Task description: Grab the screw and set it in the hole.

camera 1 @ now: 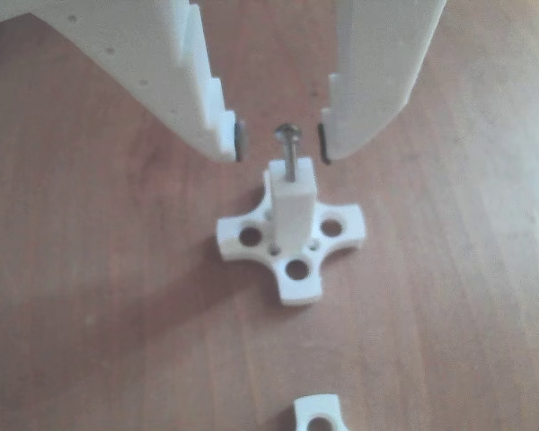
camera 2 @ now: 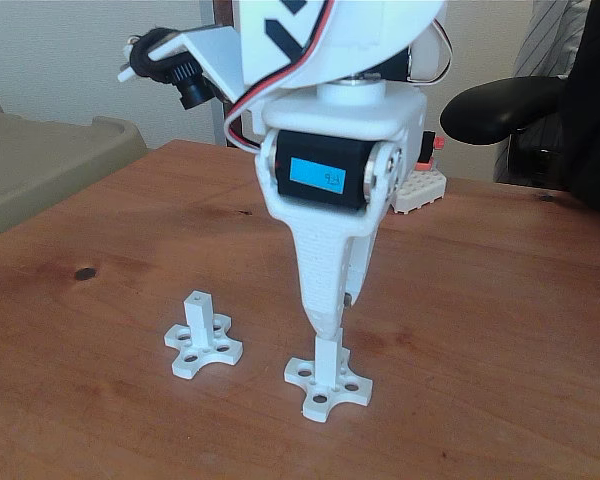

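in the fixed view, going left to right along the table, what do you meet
beige bin → empty white post → white post under the hand → white brick block → black chair armrest

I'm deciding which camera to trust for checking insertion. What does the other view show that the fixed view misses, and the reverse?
In the other view: the screw stands upright in the hole of the white post, head above its top, with the end effector open and both fingers clear of it.

In the fixed view: a second white post with an empty top hole stands left of the first, and white blocks lie behind the arm.

Shared: the wooden table and the post under the end effector.
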### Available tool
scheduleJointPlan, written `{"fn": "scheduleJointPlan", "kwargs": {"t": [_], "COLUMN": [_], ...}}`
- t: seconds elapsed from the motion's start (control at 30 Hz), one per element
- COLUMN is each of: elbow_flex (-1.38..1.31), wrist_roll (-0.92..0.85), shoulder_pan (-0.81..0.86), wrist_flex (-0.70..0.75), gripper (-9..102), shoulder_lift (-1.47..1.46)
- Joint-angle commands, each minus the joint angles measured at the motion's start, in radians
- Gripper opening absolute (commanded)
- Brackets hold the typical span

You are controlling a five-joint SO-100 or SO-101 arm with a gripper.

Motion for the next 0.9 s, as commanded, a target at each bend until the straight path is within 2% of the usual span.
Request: {"fn": "scheduleJointPlan", "kwargs": {"t": [0.0, 0.27, 0.6, 0.87], "elbow_flex": [-0.078, -0.063, 0.006, 0.252], "wrist_roll": [-0.012, -0.02, -0.084, -0.137], "shoulder_pan": [0.006, 0.035, 0.137, 0.175], "wrist_flex": [0.018, 0.026, 0.028, -0.046], "gripper": [18, 24, 23, -4], "shoulder_lift": [0.075, 0.137, 0.341, 0.575]}}
